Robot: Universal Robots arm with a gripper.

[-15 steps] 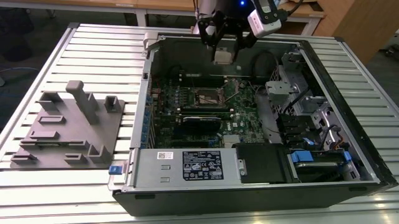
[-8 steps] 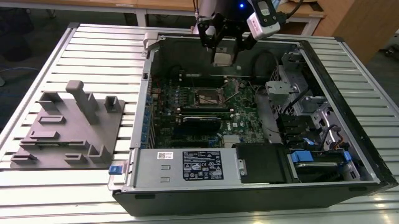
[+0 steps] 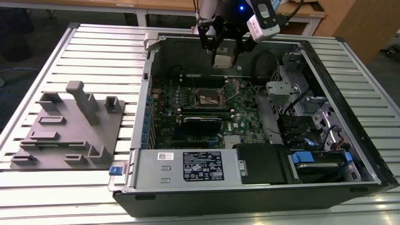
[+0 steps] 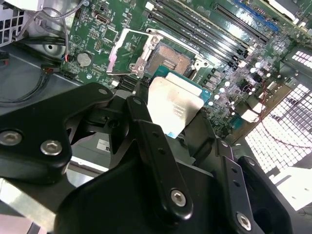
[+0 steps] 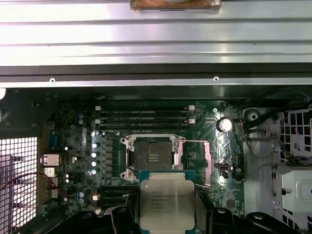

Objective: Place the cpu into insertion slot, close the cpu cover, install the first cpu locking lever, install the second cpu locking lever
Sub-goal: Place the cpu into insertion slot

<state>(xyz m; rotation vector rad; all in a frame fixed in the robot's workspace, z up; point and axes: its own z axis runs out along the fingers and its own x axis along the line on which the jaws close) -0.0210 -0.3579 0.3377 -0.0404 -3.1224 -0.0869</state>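
My gripper (image 3: 225, 55) hangs over the back of the open computer case, shut on the cpu (image 3: 224, 60). The cpu (image 5: 165, 202) is a flat square chip with a pale metal top, held by its edges between two black fingers (image 5: 204, 214). It hovers above the motherboard, clear of the insertion slot (image 5: 152, 157) and off to one side of it. The slot (image 4: 170, 61) lies bare with its contact field showing. The cpu cover (image 4: 126, 52) is a silvery frame plate, flipped up and open beside the slot. A thin wire locking lever (image 5: 195, 142) sticks out next to the slot.
The case walls (image 3: 150, 93) rise around the motherboard. The power supply (image 3: 187, 166) is at the front and a drive cage (image 3: 300, 103) with cables at the exterior view's right. Memory slots (image 5: 144, 117) run beside the socket. A grey fixture block (image 3: 69, 131) sits on the slatted table.
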